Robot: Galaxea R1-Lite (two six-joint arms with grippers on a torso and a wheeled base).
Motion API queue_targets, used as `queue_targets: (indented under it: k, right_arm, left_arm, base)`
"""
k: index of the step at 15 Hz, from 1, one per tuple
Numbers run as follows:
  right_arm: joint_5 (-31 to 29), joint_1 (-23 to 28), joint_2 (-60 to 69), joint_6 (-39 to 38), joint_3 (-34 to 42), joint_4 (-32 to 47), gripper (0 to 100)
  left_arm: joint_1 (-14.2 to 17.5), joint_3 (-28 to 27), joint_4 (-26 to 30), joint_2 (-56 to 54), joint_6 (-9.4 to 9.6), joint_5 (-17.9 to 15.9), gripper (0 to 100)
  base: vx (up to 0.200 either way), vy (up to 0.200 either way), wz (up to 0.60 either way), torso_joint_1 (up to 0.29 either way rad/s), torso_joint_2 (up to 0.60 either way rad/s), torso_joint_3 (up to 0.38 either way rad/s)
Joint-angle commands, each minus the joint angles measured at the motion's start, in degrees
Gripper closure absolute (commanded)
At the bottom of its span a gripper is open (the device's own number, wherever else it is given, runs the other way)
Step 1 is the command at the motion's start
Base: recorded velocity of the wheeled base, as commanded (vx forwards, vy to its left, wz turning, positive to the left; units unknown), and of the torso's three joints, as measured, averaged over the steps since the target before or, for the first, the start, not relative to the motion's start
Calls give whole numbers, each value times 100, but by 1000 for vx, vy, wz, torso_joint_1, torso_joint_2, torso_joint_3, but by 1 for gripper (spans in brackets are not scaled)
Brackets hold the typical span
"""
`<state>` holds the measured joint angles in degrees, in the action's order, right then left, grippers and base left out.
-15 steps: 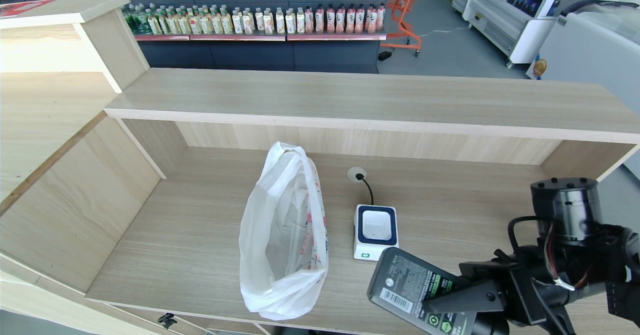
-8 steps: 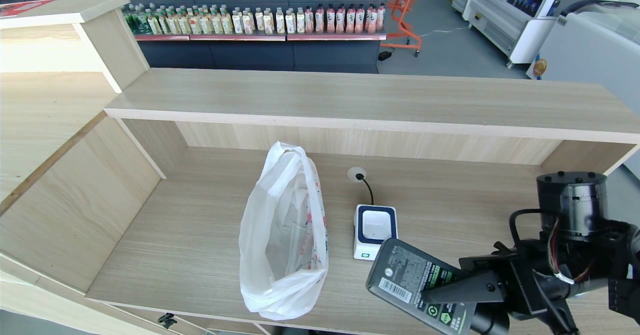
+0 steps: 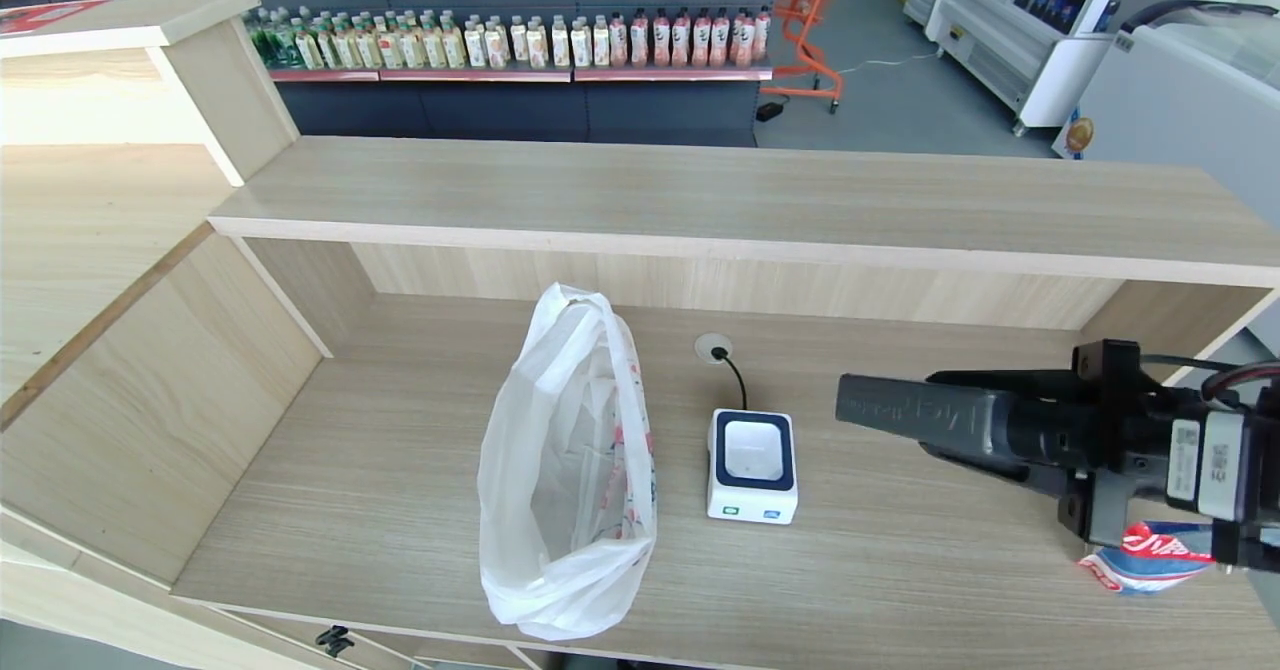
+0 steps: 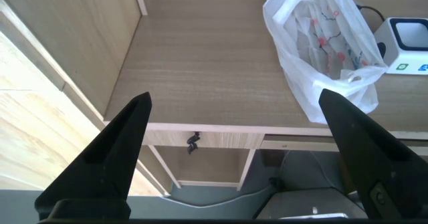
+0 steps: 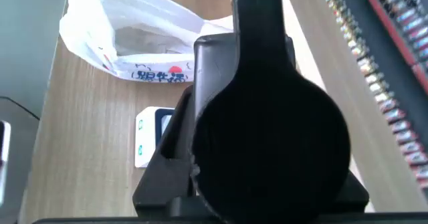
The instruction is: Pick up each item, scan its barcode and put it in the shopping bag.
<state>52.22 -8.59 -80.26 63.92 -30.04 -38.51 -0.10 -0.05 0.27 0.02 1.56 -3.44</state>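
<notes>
My right gripper hangs level above the counter, just right of the scanner, shut on a dark grey pack that I see end-on in the right wrist view. The pack's barcode label is turned away from the head view. The white shopping bag stands open left of the scanner and is also seen from below the pack as the bag. My left gripper is open with nothing between its fingers, over the counter's front edge, left of the bag.
A red, white and blue packet lies on the counter at the far right, under my right arm. The scanner's cable runs to a hole in the counter. A raised shelf closes the back and wooden side walls flank the counter.
My right wrist has turned and lifted away from the front edge. The pack's barcode label, which faced the head camera, is now out of sight. The packet at the right is uncovered.
</notes>
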Motion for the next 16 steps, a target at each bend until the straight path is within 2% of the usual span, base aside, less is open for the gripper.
queue_targets:
  k: [1,2,4,5,7,10,14,16]
  right_arm:
    - [-1179,385,362,-2226,15,1,100]
    - [-1962,297,195,-3148,7,19,100]
    - [-3201,-380,-350,-5829,-134,151,100]
    - [-3517,-582,-631,-6726,-292,160,100]
    - [-3658,-934,-1167,-8378,-600,274,100]
    - [-3658,-1030,-1738,-8729,-696,485,100]
    - [-3957,-1101,-2441,-8378,-776,423,100]
    - [-3966,-1224,-2811,-8334,-1092,344,100]
  left_arm:
    - [1,-4,0,-2,2,1,0]
    - [1,5,0,-2,2,1,0]
    - [1,-4,0,-2,2,1,0]
    - [1,5,0,-2,2,1,0]
    - [1,5,0,-2,2,1,0]
    - [1,-4,0,-2,2,1,0]
    - [1,-4,0,-2,2,1,0]
    - [1,-4,0,-2,2,1,0]
  base:
    - [0,0,0,0,0,0]
    - [0,0,0,0,0,0]
    - [0,0,0,0,0,0]
    - [0,0,0,0,0,0]
    - [0,0,0,0,0,0]
    - [0,0,0,0,0,0]
    - [0,0,0,0,0,0]
    - [0,0,0,0,0,0]
